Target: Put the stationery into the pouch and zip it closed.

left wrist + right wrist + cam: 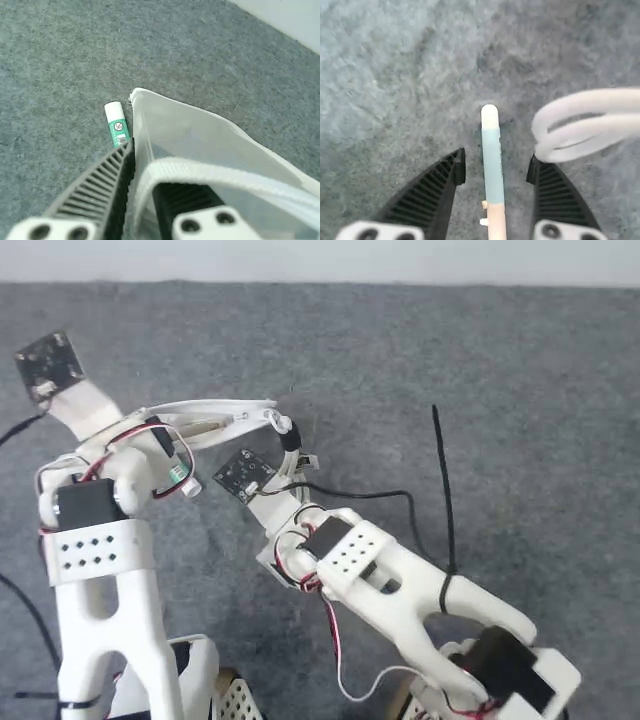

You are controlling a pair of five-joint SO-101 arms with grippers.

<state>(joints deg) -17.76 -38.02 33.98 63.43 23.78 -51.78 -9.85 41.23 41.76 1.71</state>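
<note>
The translucent white mesh pouch [210,135] was held over the grey felt worktop [60,60], its banded rim pinched by the left hand [147,167]. A white-capped green glue stick [117,125] lay just beside its corner. The right hand [497,156], spread, straddled a slim white-tipped pale blue stick [491,145] near the pouch's rim.

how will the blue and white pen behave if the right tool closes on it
Likely stiff: the pen looks like a straight hard barrel. Being round it may roll, though the fuzzy grey mat should damp that. Its smooth narrow body could slip if the open right tool pinches off-centre.
</note>
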